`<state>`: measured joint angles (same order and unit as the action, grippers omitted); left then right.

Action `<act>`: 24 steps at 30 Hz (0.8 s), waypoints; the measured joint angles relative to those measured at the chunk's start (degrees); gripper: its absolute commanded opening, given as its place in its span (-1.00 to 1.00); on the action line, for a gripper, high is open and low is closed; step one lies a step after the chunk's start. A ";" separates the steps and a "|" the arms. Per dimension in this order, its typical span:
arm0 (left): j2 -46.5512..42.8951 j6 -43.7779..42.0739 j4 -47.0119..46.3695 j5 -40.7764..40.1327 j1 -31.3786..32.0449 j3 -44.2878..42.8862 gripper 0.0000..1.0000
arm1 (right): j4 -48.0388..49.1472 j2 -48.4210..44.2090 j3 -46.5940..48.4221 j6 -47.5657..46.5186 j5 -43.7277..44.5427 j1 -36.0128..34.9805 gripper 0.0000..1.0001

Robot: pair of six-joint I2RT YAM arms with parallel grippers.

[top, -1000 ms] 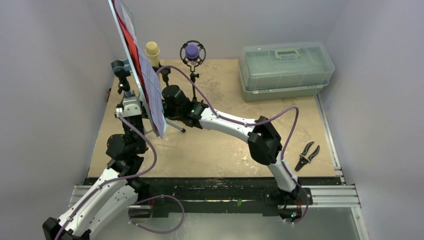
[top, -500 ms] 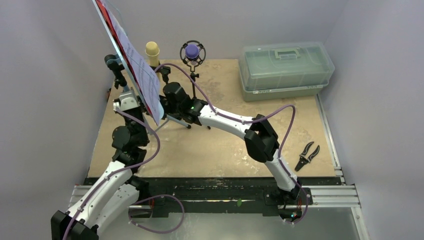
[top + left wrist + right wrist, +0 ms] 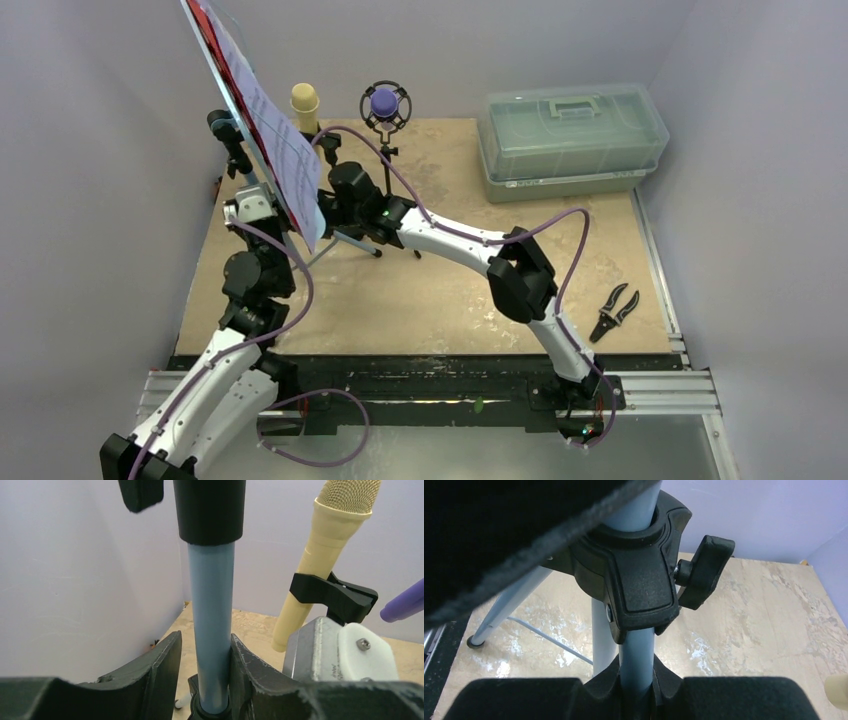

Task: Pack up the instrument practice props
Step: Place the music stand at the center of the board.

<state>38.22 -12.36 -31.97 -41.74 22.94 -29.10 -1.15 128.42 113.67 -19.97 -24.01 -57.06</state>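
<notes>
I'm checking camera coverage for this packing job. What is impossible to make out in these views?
Top external: red folder runs off the upper edge; sheet music print is too small to read, and the sheets hide the right gripper.
Left wrist: purple microphone is cut off by the right edge; music rest shows only its pole.
Right wrist: a dark blurred shape near the lens covers the upper left.

Smooth matt blue stand pole (image 3: 211,625), translucent plastic box (image 3: 570,135), scuffed wooden tabletop (image 3: 440,290)
</notes>
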 measured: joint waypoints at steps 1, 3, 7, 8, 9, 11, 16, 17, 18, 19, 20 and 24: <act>-0.24 0.24 0.76 -0.09 -0.02 0.00 -0.20 | 0.09 0.11 0.11 -0.02 -0.33 0.02 -0.57; -0.79 0.72 2.73 -0.17 -0.07 0.00 -0.13 | 0.13 0.33 0.39 -0.09 -1.40 0.09 -0.46; -2.10 1.09 5.99 -0.44 -0.07 -0.02 0.06 | -0.52 1.14 0.55 -0.72 -2.40 0.13 -0.18; -2.49 1.31 6.97 -0.48 -0.07 -0.04 0.11 | -0.76 1.40 0.55 -0.81 -2.58 0.13 -0.07; -2.91 1.42 8.04 -0.48 -0.11 -0.13 0.16 | -1.09 1.55 0.55 -0.85 -2.60 0.13 0.06; -3.76 1.97 10.82 -0.42 -0.13 -0.81 0.27 | -2.08 1.68 0.55 -0.98 -2.67 0.13 0.22; -6.23 3.15 17.42 0.39 -0.44 -3.89 0.46 | -2.29 1.60 0.55 -1.25 -2.75 0.15 0.50; -6.71 3.52 18.51 0.79 -0.44 -4.46 0.49 | -2.38 1.60 0.55 -1.29 -2.75 0.20 0.57; -7.23 3.98 19.63 1.11 -0.42 -5.07 0.51 | -2.69 1.60 0.55 -1.31 -2.75 0.20 0.62; -7.82 4.39 20.68 1.40 -0.44 -5.73 0.54 | -2.97 1.57 0.55 -1.36 -2.78 0.22 0.68; -8.37 4.87 21.62 1.70 -0.44 -6.36 0.56 | -3.28 1.49 0.55 -1.38 -2.78 0.20 0.73; -10.25 6.75 25.75 3.19 -0.44 -7.98 0.62 | -5.60 0.13 -0.13 -2.01 -2.86 0.20 0.91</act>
<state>27.97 -5.61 -6.22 -38.54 22.50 -37.08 -6.74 128.55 113.54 -21.98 -26.87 -56.86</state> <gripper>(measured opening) 0.796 0.899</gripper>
